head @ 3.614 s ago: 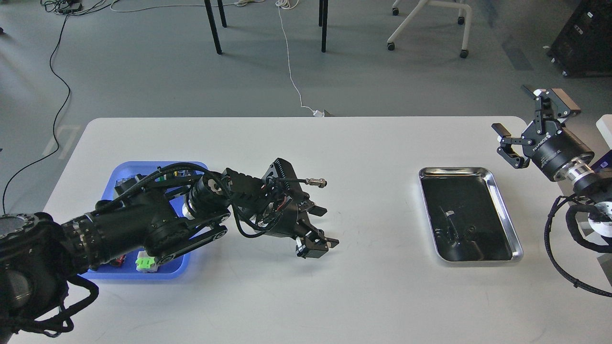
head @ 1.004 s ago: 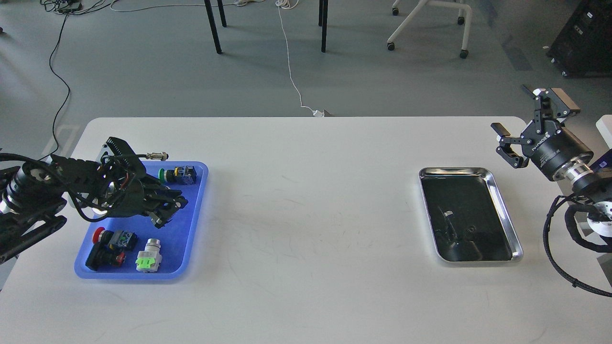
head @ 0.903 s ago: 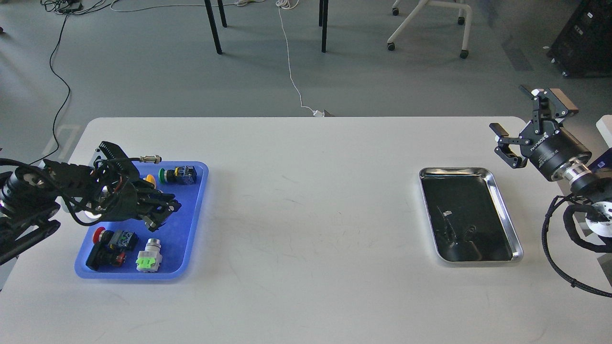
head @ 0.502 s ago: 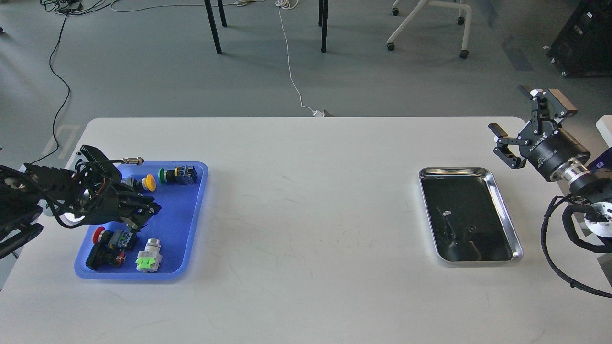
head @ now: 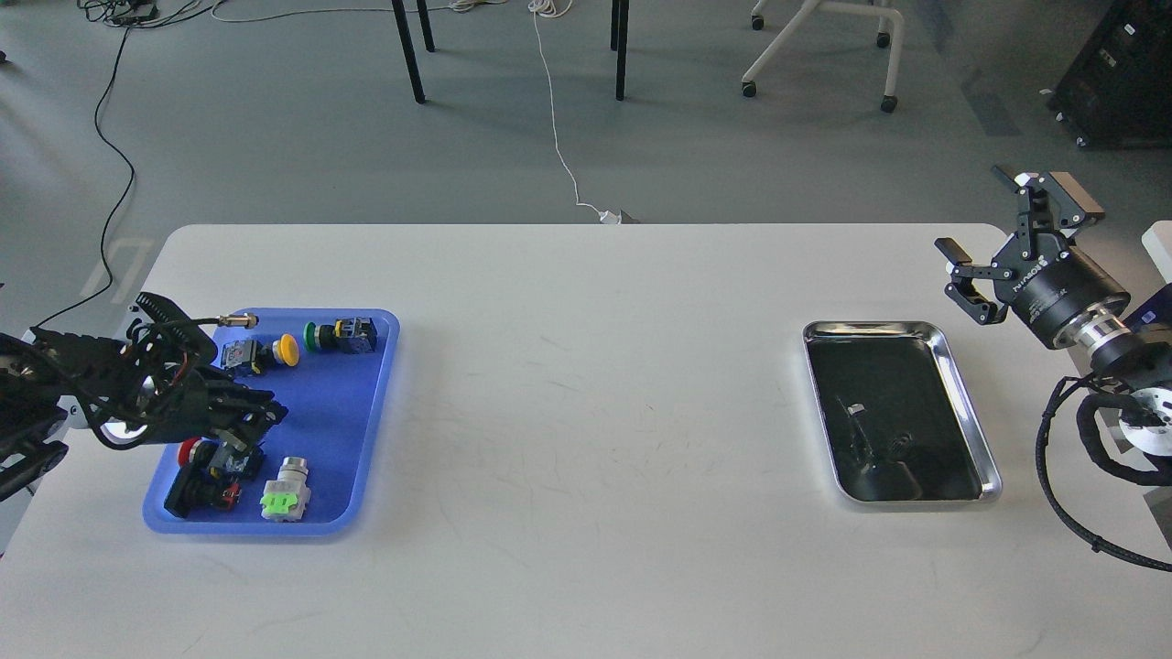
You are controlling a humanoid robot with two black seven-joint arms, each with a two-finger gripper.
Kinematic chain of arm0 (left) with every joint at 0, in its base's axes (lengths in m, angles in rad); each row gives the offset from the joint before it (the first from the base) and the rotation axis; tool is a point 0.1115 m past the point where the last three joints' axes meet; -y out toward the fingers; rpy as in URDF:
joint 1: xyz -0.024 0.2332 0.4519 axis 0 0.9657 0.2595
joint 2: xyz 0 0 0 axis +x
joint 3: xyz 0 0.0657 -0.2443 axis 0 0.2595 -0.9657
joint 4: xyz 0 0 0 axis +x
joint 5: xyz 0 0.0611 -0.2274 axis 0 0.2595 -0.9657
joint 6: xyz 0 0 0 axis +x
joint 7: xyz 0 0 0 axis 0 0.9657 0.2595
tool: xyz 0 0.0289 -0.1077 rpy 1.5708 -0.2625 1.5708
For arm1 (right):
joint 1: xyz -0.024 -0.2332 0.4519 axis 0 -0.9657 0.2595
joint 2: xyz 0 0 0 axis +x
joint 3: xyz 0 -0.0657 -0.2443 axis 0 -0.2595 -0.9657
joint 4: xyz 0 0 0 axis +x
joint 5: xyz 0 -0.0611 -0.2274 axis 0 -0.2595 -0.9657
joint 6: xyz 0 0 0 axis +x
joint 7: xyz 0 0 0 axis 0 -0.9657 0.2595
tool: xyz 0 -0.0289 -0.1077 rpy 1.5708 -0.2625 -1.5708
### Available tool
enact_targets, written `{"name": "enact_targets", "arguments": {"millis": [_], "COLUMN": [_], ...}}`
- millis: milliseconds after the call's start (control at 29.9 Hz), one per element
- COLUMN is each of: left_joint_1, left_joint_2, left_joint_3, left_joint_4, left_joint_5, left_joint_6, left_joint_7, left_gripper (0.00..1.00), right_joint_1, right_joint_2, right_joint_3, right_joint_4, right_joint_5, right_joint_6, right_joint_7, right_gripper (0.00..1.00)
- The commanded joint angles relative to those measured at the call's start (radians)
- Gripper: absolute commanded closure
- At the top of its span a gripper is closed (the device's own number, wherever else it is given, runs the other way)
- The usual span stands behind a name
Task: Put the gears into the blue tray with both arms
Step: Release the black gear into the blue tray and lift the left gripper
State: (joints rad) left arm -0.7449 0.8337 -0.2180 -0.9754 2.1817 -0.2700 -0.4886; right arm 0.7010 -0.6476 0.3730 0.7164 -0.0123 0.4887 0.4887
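The blue tray [head: 341,416] lies at the table's left and holds several coloured push-button switches. I can make out no gears in it. My left gripper [head: 249,423] hangs low over the tray's left half, just above a red-capped switch [head: 190,448]. Its dark fingers cannot be told apart. My right gripper [head: 996,240] is raised at the far right, beyond the steel tray [head: 967,399], with its fingers spread wide and nothing between them. A small dark ring-like shape [head: 902,443] sits on the steel tray's dark bottom, too small to identify.
A yellow-capped switch [head: 286,349], a green-and-black switch [head: 337,335] and a white-and-green switch [head: 284,495] lie in the blue tray. Black cable loops [head: 1071,458] hang off my right arm at the table's right edge. Chair and table legs stand on the floor behind.
My left arm has pulled back leftward from the table's middle to over the blue tray's left side, uncovering the yellow and green switches. The right gripper has barely shifted.
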Motion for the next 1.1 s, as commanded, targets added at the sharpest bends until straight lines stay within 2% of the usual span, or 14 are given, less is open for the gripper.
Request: {"name": "enact_targets", "arguments": {"millis": [0,201,335,435,535,770,870,970,1071], "left_joint_1": [0.001,0.001,-0.002,-0.024,-0.063,-0.061,-0.041,0.022,0.122], "left_joint_2": [-0.001,0.001,0.011,0.015,0.016,0.004,-0.014,-0.057,-0.125], "left_joint_3": [-0.001,-0.004,-0.018,-0.092,-0.165,-0.210,-0.216,-0.291,-0.427], "left_joint_4": [0.001,0.001,-0.002,-0.023,-0.109,-0.247,-0.270,-0.269,-0.263], "left_joint_5": [0.000,0.000,0.000,0.000,-0.003,-0.832,-1.182,-1.387,-1.430], "left_joint_6": [0.000,0.002,0.003,0.005,0.000,0.005,0.005,0.003,0.003], "left_joint_7": [0.000,0.000,0.000,0.000,0.000,0.000,0.000,0.000,0.000], "left_gripper": [0.71,0.42,0.35,0.33,0.19,0.06,0.03,0.02,0.02], "right_joint_1": [-0.002,-0.006,-0.006,-0.006,-0.006,-0.008,-0.008,-0.009,-0.009], "right_joint_2": [-0.001,-0.001,-0.003,-0.004,-0.007,-0.009,-0.009,-0.012,-0.012], "right_joint_3": [0.001,0.001,0.001,0.001,0.003,0.001,0.000,-0.005,-0.011], "right_joint_4": [0.000,0.000,0.002,0.000,0.002,0.005,0.015,0.015,0.017], "right_joint_5": [0.000,0.002,0.000,0.000,0.002,0.002,0.000,0.000,0.000], "right_joint_6": [0.000,0.000,0.000,0.000,0.000,0.000,0.000,0.000,0.000], "right_joint_7": [0.000,0.000,0.000,0.000,0.000,0.000,0.000,0.000,0.000], "right_gripper": [0.02,0.02,0.02,0.02,0.02,0.02,0.02,0.02,0.02]}}
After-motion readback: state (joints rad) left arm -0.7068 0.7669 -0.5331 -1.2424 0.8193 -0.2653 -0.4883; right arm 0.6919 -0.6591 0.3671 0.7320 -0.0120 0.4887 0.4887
